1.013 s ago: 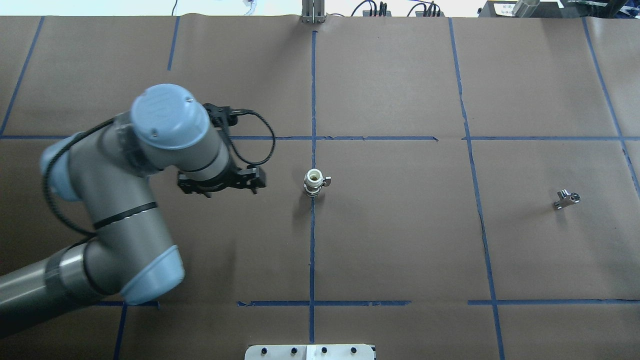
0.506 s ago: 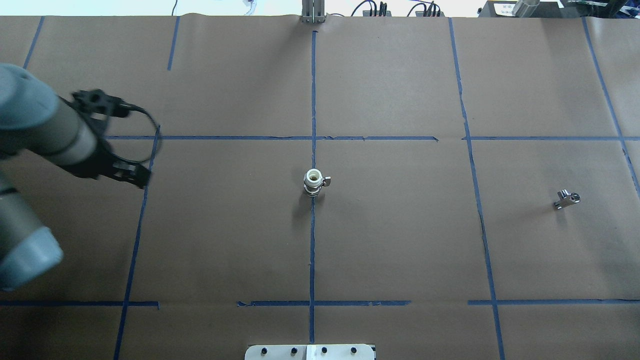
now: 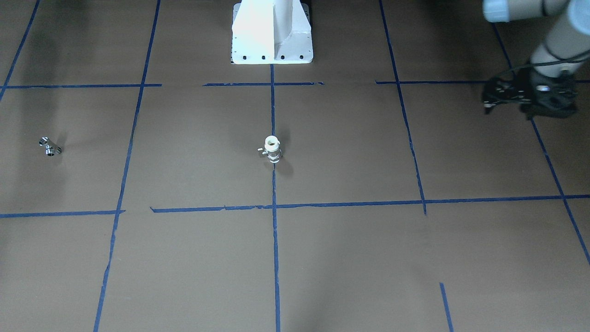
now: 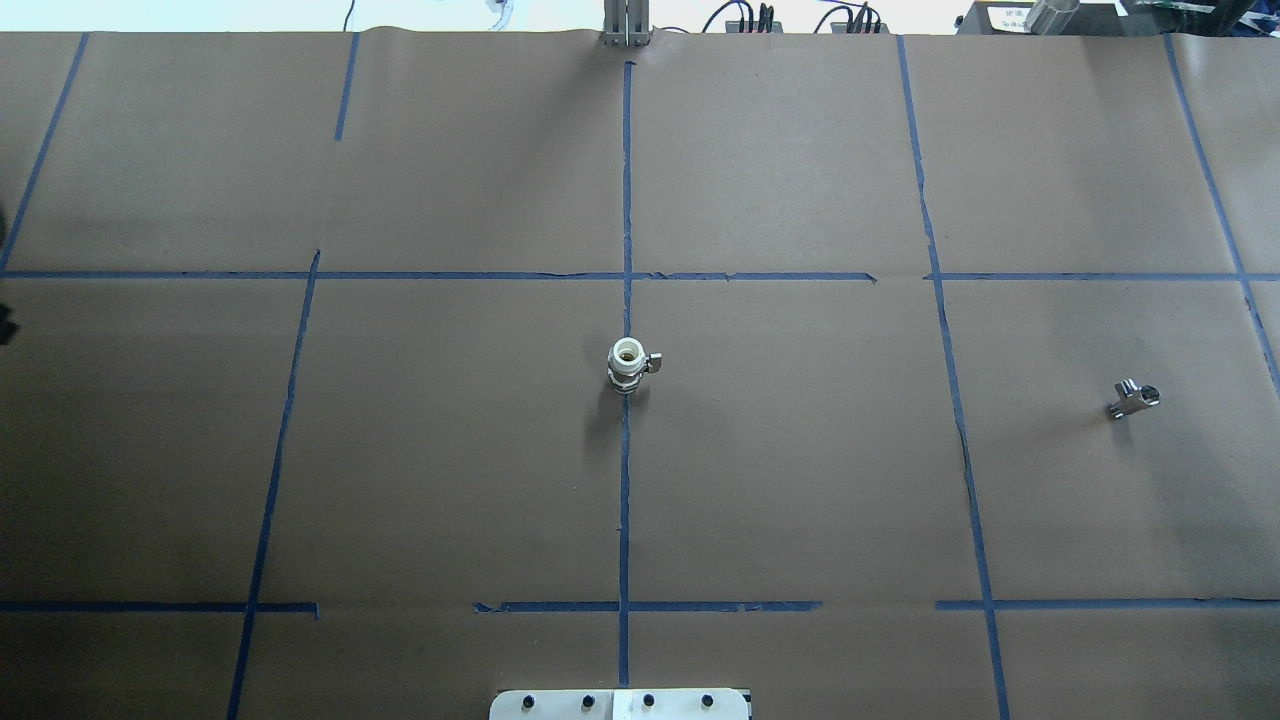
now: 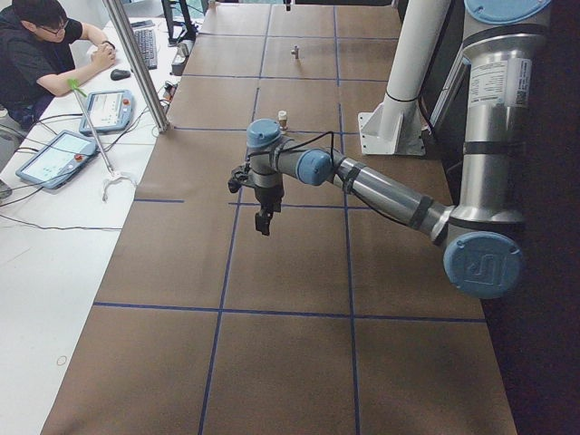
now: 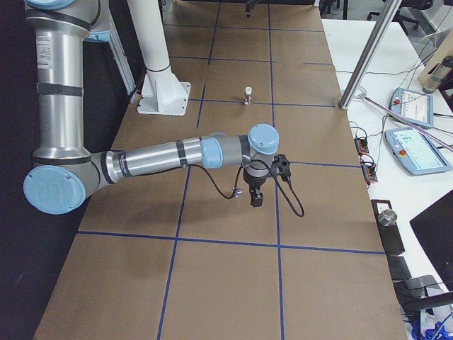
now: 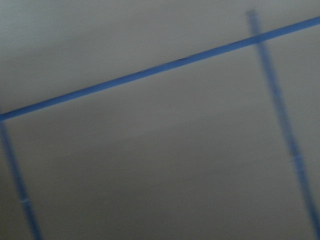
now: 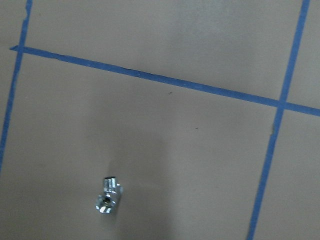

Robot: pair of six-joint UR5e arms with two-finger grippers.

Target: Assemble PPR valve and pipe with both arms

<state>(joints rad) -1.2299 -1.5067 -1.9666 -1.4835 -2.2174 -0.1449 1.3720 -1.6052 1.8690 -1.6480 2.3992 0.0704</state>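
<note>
The PPR valve (image 4: 627,366) stands upright on the centre tape line, white ring end up and side handle out; it also shows in the front view (image 3: 273,148). The chrome pipe (image 4: 1133,398) lies far right on the paper, and shows in the front view (image 3: 49,146) and the right wrist view (image 8: 108,195). My left gripper (image 3: 530,107) hangs far to the left of the valve, pointing down, open and empty. My right gripper (image 6: 256,198) hovers over the pipe's area; it is open.
The white pedestal (image 3: 272,32) stands at the table's near-robot edge. Blue tape lines grid the brown paper (image 4: 800,450). A metal pole (image 5: 136,63), tablets and a seated operator (image 5: 41,45) are beyond the far edge.
My left arm has swung left, away from the valve, and almost out of the overhead view. The valve and the pipe have not moved.
</note>
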